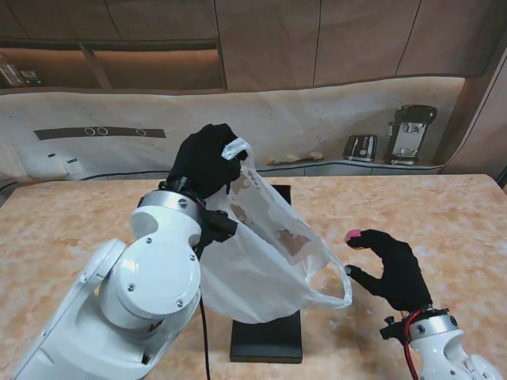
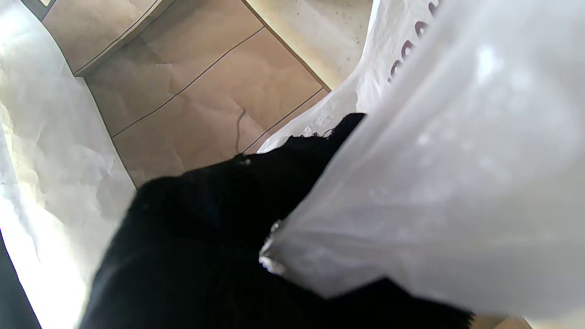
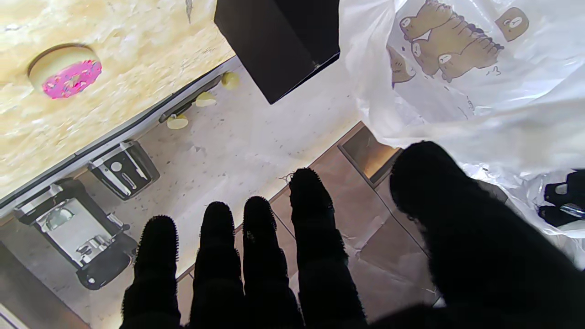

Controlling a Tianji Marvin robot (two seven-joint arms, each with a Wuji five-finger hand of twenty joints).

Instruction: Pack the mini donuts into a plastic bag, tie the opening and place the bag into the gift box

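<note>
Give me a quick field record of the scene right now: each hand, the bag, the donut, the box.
left hand: raised, fingers shut on the plastic bag's upper edge
plastic bag: white, bear print, held up over the box, mouth open toward the right hand
right hand: open, fingers spread, holding nothing, to the right of the bag mouth
mini donut: pink frosted, on the table just beyond the right fingertips
gift box: black, on the table, partly hidden by the bag
donuts in bag: cannot tell
</note>
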